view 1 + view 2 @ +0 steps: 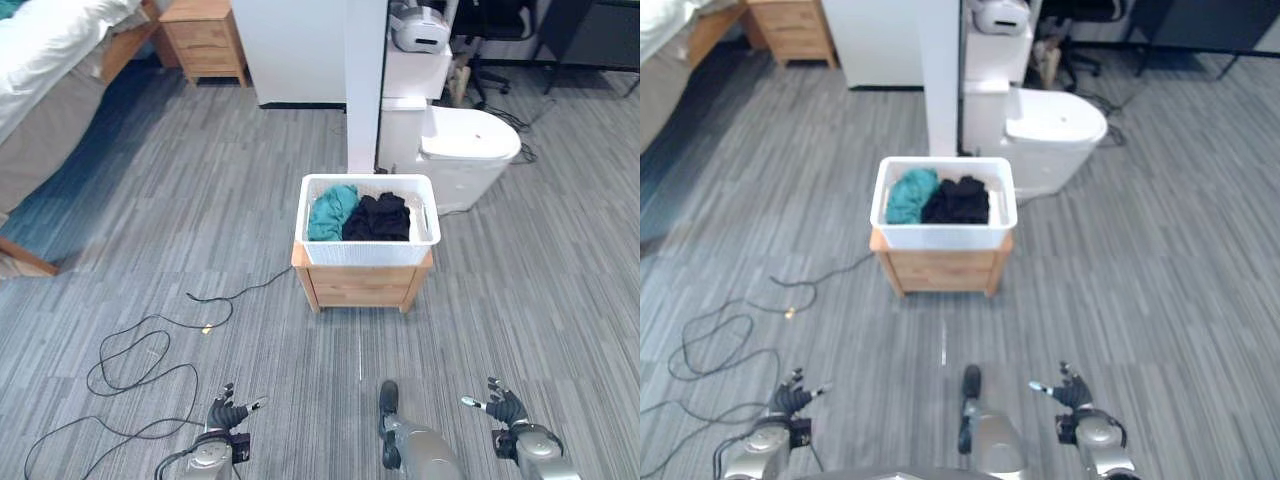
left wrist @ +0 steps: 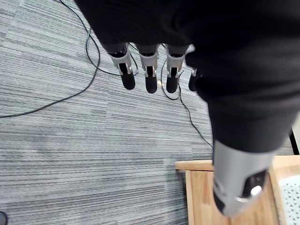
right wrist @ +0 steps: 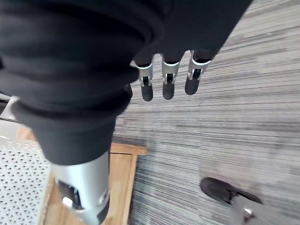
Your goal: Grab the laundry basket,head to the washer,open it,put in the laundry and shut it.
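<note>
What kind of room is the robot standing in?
Probably a mock-up home: a bed with white bedding and a wooden nightstand share grey striped flooring with a white toilet. A white plastic laundry basket of clothes sits on a low wooden stand.

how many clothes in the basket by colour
teal garment: 1
black garment: 1
total: 2 visible in the white laundry basket; anything underneath is hidden

The laundry basket sits on a wooden stand, with the toilet behind it.
</note>
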